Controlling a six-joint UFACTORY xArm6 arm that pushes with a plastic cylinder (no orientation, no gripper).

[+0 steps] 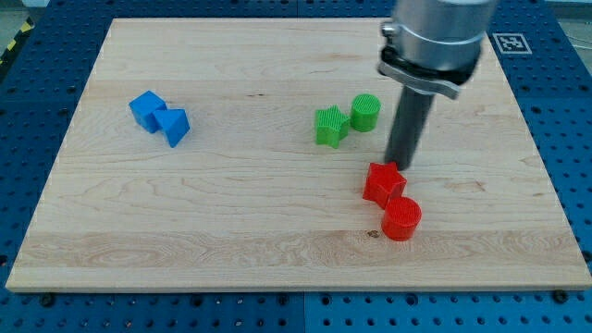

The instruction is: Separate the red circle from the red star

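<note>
My tip (399, 167) sits at the top edge of the red star (382, 183) – no hand here, just a rod – which touches the red circle (401, 219) below it, so pushing straight down risks shoving both along the worktop (231, 231) together.

Wooden board (231, 231). Landmark: red star (383, 183). Red circle (401, 219) touching its lower right; my tip (399, 166) at its top edge; green star (329, 126), green cylinder (365, 112) above-left; two blue blocks (159, 117) far left.
</note>
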